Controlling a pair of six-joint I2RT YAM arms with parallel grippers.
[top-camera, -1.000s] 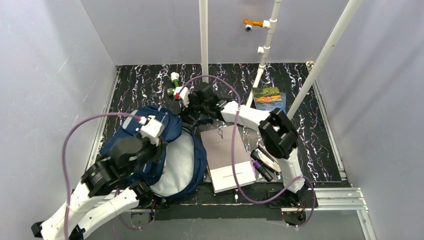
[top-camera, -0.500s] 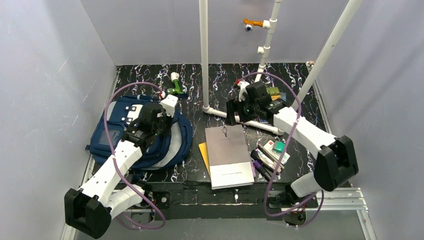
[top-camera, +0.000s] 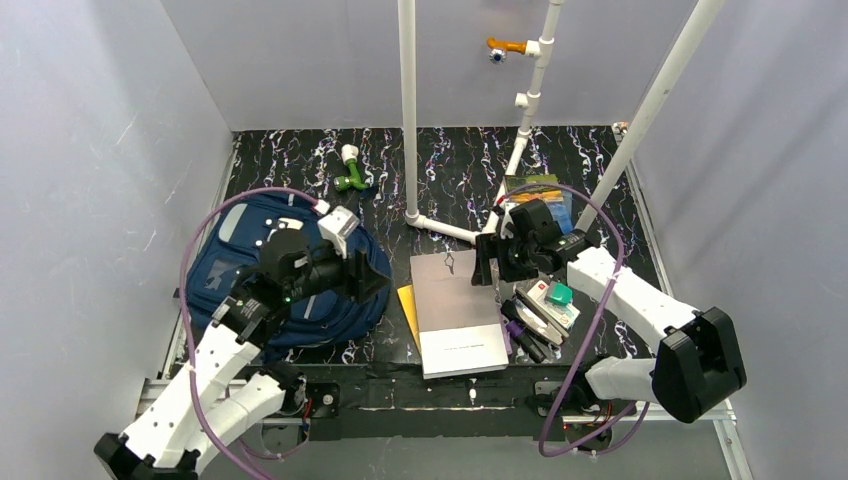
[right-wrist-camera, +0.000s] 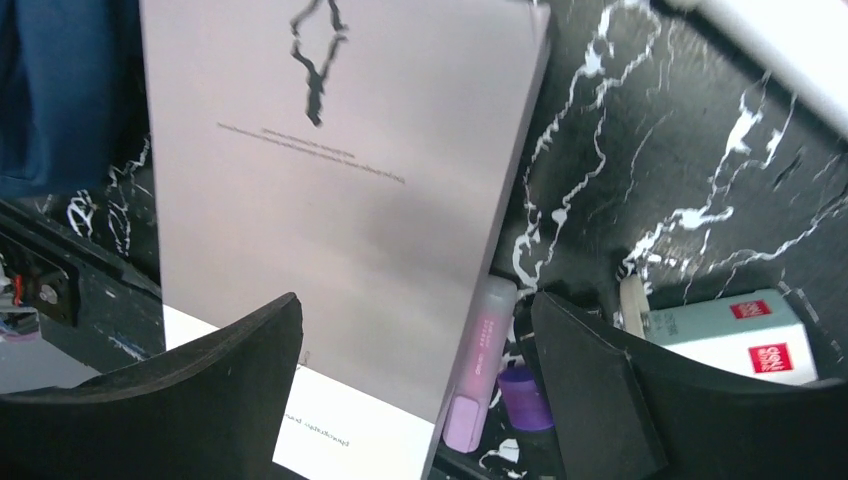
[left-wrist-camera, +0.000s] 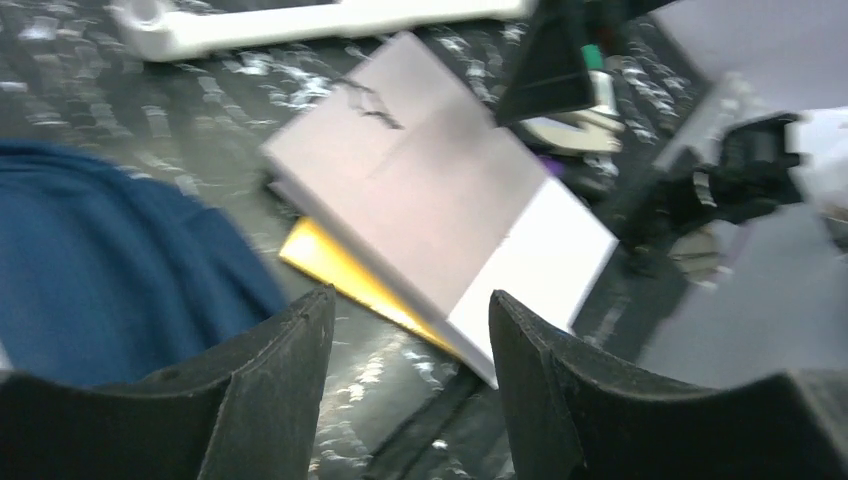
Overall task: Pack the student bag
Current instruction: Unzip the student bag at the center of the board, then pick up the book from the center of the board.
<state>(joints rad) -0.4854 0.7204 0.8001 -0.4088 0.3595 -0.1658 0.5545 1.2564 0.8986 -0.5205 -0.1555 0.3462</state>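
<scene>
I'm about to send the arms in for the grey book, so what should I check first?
1. Right gripper open, empty: ok.
2. Left gripper open, empty: ok.
3. Grey book uncovered, lying flat: ok.
4. Book alone for a clean lift: not ok, yellow sheet beneath it.
5. Student bag mouth open toward the book: cannot tell.

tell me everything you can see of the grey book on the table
The grey book lies closed and flat on the black marbled table, right of the blue bag. Its matte cover bears a small dark squiggle and a line of fine print, with a white band at the near end. A yellow sheet sticks out from under its left edge; a pink marker lies along its right edge.
</scene>
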